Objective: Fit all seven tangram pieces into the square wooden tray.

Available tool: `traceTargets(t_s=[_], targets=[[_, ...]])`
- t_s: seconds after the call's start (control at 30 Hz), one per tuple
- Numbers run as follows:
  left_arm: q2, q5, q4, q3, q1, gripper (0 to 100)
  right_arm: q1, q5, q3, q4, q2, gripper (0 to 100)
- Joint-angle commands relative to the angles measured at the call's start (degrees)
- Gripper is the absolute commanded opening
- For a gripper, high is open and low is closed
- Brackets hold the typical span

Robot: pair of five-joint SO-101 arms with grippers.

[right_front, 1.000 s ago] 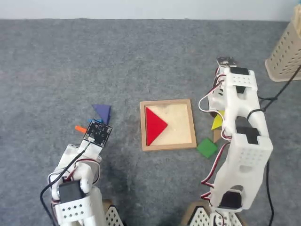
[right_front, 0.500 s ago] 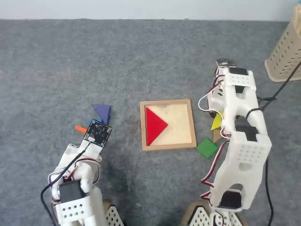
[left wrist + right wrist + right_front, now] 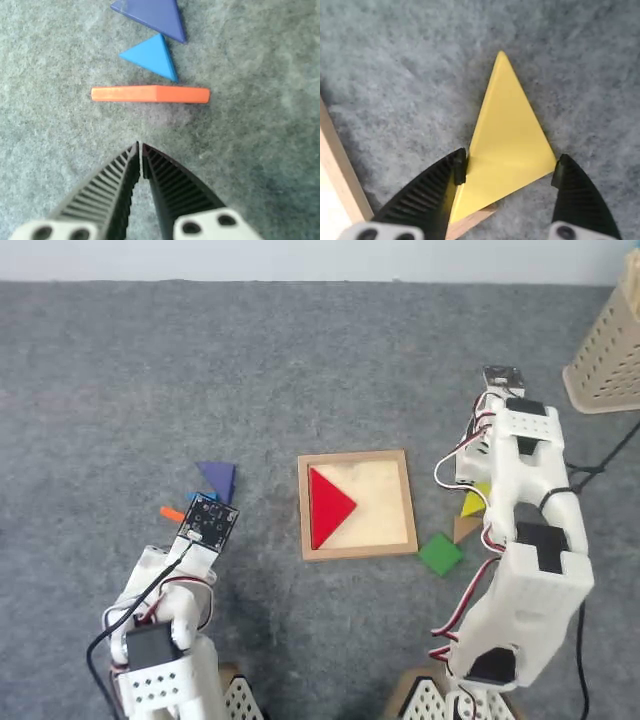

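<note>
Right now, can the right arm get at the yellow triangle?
Probably yes: its open fingers flank the yellow triangle, nothing lying over it, though one corner overlaps a tan piece.

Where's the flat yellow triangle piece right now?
In the high view the flat yellow triangle lies right of the square wooden tray, near the green square. The right wrist view shows it between the open fingers of the right gripper.

Grey felt-like table top (image 3: 300,360). Wooden tray (image 3: 352,454) approx. centre. One side: purple triangle (image 3: 218,478), blue triangle (image 3: 150,56), orange strip (image 3: 172,513), close together. Opp. side: green square (image 3: 440,553) by tray corner, yellow triangle (image 3: 472,502), tan piece (image 3: 464,528). Beige perforated holder (image 3: 605,350) at far corner.
</note>
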Motion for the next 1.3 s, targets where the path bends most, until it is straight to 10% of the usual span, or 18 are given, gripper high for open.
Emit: traceTargets(t_s=[0.0,0.6,1.27], targets=[[-1.3,-0.8,0.7,-0.7,0.0,1,1.5,-1.0,0.0,-0.9,-4.3,27.0],[-1.3,-0.8,0.7,-0.7,0.0,1,1.1,-0.7,-6.8,1.5,5.8,14.7],[-1.3,-0.8,0.7,-0.7,0.0,1,1.1,-1.0,12.8,-9.4,-18.2,10.2]])
